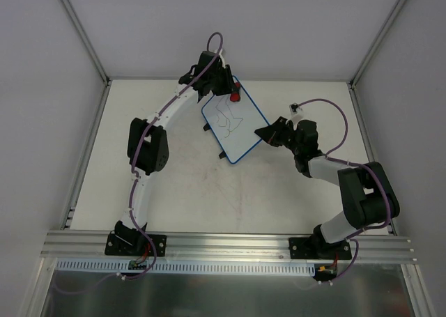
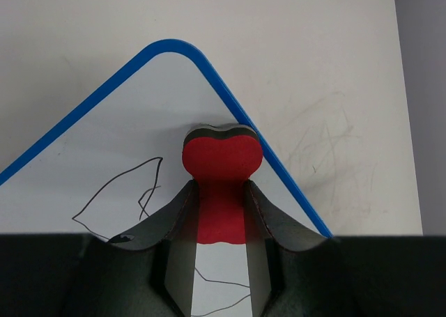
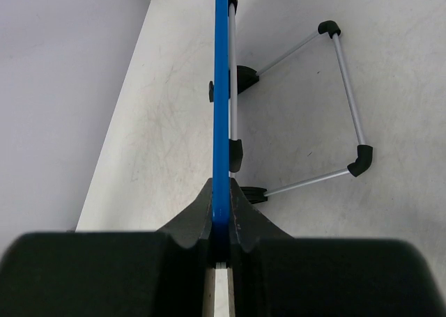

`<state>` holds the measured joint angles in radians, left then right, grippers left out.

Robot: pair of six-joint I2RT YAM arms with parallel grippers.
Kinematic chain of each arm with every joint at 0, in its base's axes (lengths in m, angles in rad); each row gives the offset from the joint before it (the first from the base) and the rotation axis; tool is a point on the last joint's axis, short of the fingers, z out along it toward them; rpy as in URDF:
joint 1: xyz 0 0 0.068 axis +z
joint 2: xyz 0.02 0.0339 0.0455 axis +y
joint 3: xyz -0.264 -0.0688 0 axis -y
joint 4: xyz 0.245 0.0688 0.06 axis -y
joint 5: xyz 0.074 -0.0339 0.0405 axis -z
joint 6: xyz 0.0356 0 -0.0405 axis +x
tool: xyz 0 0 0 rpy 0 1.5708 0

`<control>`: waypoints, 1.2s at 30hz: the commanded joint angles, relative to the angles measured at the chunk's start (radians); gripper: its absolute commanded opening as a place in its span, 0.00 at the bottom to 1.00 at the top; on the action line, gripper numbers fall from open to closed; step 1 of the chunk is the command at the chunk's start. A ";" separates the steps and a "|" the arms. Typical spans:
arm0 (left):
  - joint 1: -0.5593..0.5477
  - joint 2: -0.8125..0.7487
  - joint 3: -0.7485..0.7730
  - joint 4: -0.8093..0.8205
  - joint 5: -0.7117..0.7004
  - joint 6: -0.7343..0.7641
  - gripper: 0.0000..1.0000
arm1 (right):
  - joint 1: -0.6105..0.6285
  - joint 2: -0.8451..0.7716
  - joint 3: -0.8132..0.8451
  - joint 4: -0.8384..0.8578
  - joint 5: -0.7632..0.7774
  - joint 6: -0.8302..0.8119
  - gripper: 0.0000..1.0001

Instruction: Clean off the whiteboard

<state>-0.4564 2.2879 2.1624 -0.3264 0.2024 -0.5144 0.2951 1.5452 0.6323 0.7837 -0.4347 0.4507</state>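
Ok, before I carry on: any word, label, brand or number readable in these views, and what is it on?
No readable text in any view.
whiteboard: only dark hand-drawn scribbles, loose lines, no letters or digits.
red eraser: plain, no print showing.
coloured parts at the arm bases, top view: too small to tell whether they carry print.

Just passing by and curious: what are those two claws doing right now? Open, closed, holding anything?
Left gripper: closed, holding the red eraser.
Right gripper: closed, clamping the whiteboard by its blue edge.
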 commanded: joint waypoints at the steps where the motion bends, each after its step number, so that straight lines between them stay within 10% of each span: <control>1: 0.008 0.008 -0.018 0.035 -0.009 -0.013 0.00 | 0.032 -0.010 0.024 -0.043 -0.065 -0.035 0.00; 20: 0.133 0.014 -0.197 0.035 -0.003 -0.148 0.00 | 0.032 -0.014 0.023 -0.043 -0.065 -0.033 0.00; 36: -0.014 -0.001 -0.130 0.062 0.069 -0.018 0.00 | 0.033 -0.008 0.027 -0.043 -0.072 -0.035 0.00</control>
<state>-0.3748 2.3074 2.0129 -0.2687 0.1989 -0.5724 0.2981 1.5448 0.6342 0.7605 -0.4274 0.4961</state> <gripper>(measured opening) 0.279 0.062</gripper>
